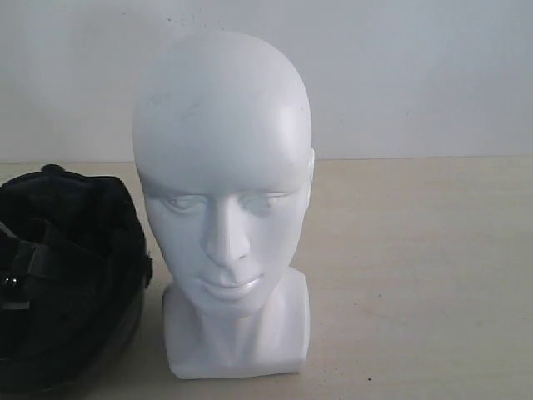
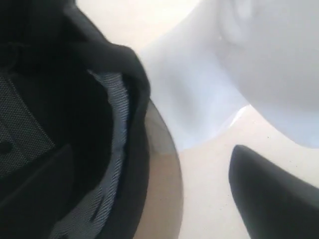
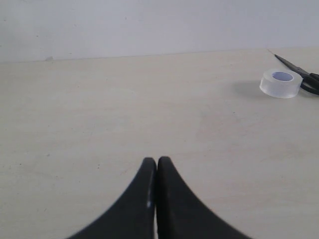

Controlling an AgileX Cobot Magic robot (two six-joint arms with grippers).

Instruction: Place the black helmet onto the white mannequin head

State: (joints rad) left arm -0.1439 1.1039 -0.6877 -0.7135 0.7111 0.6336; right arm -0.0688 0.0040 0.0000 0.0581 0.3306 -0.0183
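Upturned matte black helmet [image 1: 67, 283] lies on the pale table [image 1: 416, 275], short of its far edge, beside the glossy white mannequin head [image 1: 221, 167]: the wide-spread left gripper [image 2: 159, 152] should pinch the rim deeply; right gripper [image 3: 157, 162] sits closed.

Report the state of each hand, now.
Left hand: open, holding nothing, at the black helmet.
Right hand: closed, holding nothing.

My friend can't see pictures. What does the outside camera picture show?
A white mannequin head stands upright on a pale table, facing the camera. A black helmet lies close beside it at the picture's left edge, its padded inside showing. A plain white wall is behind.
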